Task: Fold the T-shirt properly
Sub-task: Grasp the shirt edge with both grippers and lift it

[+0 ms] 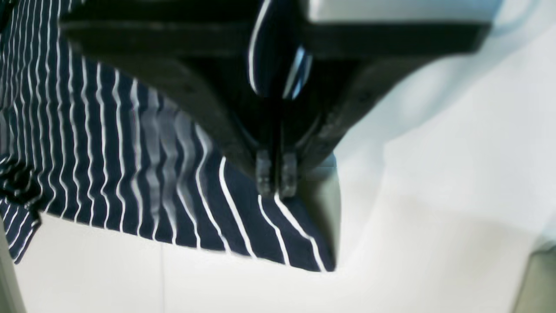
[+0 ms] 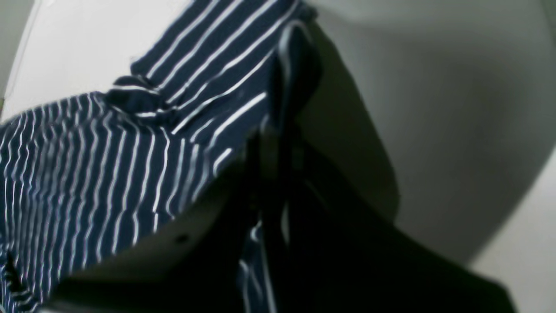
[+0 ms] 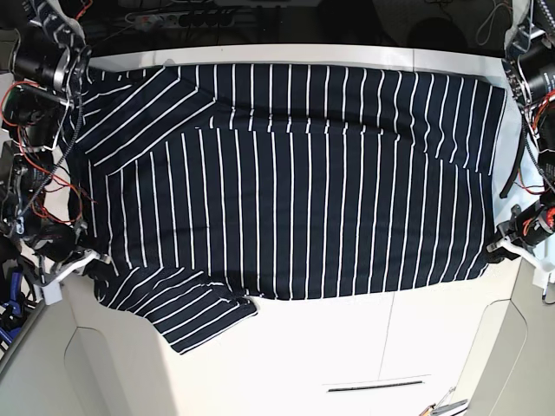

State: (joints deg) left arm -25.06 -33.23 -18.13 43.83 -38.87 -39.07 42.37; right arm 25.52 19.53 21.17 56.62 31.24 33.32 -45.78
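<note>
The T-shirt [image 3: 286, 182], dark navy with thin white stripes, lies spread wide over the white table [image 3: 347, 347], one sleeve folded near the front left. My left gripper [image 3: 501, 249] sits at the shirt's front right corner. In the left wrist view its jaws [image 1: 276, 180] are shut on the T-shirt's edge [image 1: 108, 152], with fabric bunched between the fingers. My right gripper [image 3: 91, 260] is at the shirt's front left edge. Seen from the right wrist, this gripper [image 2: 278, 148] is shut on a raised fold of the striped cloth [image 2: 87, 165].
Red cables and arm hardware [image 3: 26, 95] crowd the left edge of the table. A power strip [image 3: 199, 17] lies behind the back edge. A dark slot [image 3: 377, 384] marks the table front, with small tools [image 3: 442, 403] near the bottom edge.
</note>
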